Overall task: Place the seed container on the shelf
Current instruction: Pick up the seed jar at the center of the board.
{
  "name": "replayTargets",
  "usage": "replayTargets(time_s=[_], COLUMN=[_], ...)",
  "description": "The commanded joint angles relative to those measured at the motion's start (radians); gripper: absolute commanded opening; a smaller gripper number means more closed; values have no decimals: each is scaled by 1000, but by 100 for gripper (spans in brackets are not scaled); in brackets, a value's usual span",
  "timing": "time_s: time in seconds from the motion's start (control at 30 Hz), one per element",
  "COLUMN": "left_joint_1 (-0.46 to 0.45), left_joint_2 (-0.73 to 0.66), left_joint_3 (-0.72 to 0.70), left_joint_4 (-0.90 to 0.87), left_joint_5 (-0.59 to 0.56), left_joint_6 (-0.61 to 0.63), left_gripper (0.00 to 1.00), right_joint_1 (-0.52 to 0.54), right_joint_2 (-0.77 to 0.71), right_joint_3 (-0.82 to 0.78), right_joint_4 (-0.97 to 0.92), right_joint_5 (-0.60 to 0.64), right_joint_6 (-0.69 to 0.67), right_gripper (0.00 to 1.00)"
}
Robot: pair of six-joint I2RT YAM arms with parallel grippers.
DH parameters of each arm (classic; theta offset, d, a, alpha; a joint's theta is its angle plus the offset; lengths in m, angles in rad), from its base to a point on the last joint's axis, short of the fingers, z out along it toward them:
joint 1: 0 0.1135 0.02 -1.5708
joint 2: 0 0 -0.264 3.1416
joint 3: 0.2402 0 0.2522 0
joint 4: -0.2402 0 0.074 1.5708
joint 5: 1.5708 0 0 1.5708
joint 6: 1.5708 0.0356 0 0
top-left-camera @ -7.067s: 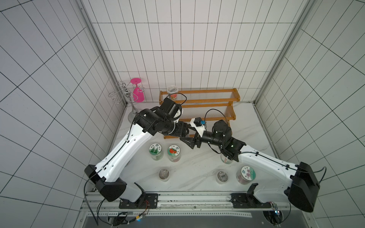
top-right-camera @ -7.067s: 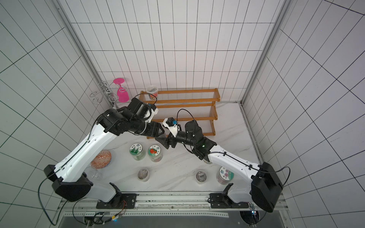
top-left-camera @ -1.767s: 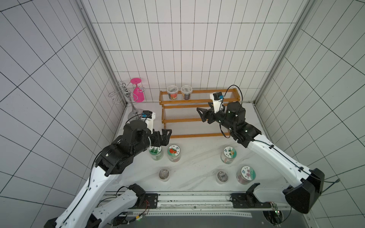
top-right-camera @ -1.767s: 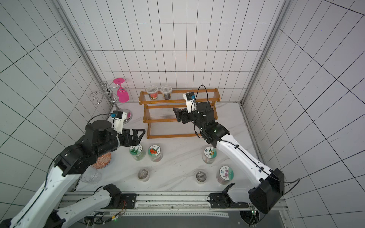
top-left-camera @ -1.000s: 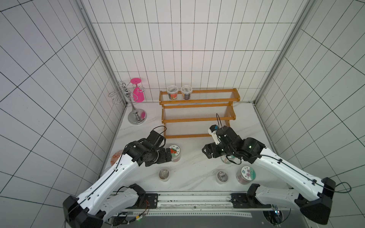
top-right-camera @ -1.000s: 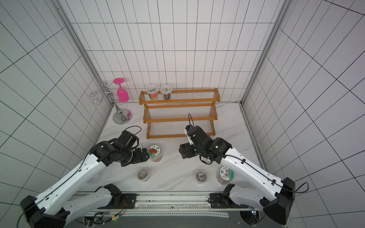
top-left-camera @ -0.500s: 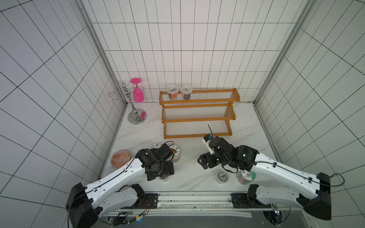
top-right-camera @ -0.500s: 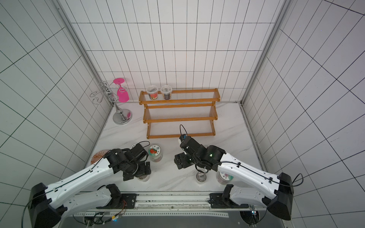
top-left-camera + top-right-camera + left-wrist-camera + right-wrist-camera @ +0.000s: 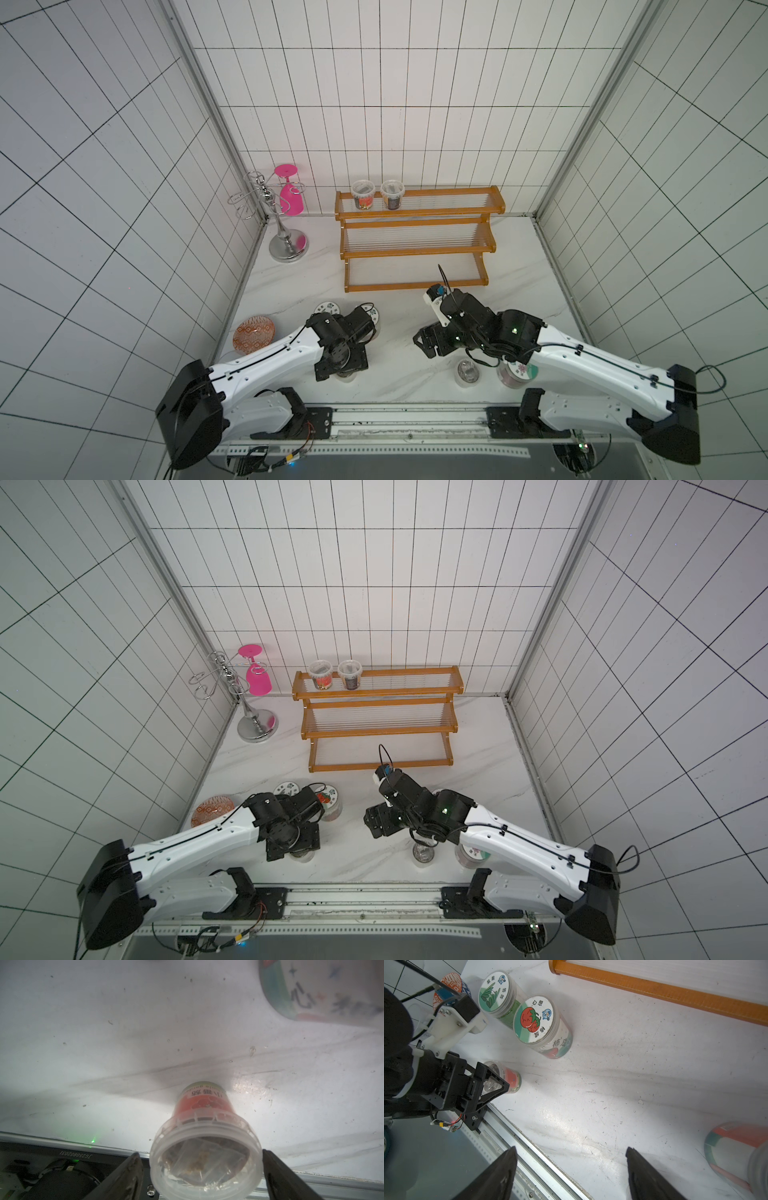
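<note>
Seed cup (image 9: 204,1103): a small clear cup with a red label. It is standing upright on the table (image 9: 399,374), right by the front rail and well apart from the shelf (image 9: 415,249).
Left gripper (image 9: 200,1153): it is hanging straight over the seed cup, pointing down. Its jaws are standing apart, one on each side of the lid and very close to it. A thin gap is showing on one side, so it is not squeezing the cup yet.
Right gripper (image 9: 571,1167): it is hovering low over bare table near the middle. Its jaws are standing wide apart and are holding nothing.
Shelf: it is sitting at the back against the wall. Two cups (image 9: 362,195) are standing side by side at the left end of its top step.
Tomato jar (image 9: 533,1020) and green jar (image 9: 496,993): they are standing close together, between the left gripper and the shelf.
Pink glass (image 9: 291,199): it is hanging upside down on a silver stand (image 9: 286,249) in the back left corner.
Bowl (image 9: 254,339): an orange one, sitting by the left wall.
</note>
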Motion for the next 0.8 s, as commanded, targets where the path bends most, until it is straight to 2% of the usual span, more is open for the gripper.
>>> replayTargets(time_s=[0.0,0.23,0.4,0.53,0.77], left_joint_1=[2,2,2,2,21], left_joint_2=[12,7,-31,-41,33], left_joint_3=[-12,-4,74,214,557], left_joint_4=[43,43,-55,-215,-451], left_joint_5=[-27,-32,-42,-77,-38], left_joint_6=[8,27,66,121,275], left_gripper=[82,64,61,60,59], right_joint_1=[9,8,8,9,9], right_joint_2=[-26,-70,-135,-202,-347], right_joint_3=[-41,-80,-121,-159,-302], right_joint_4=[15,72,153,248,539], right_joint_5=[-3,-34,-57,-75,-106], right_joint_6=[-10,-29,-91,-175,-430], right_gripper=[85,85,86,88,90])
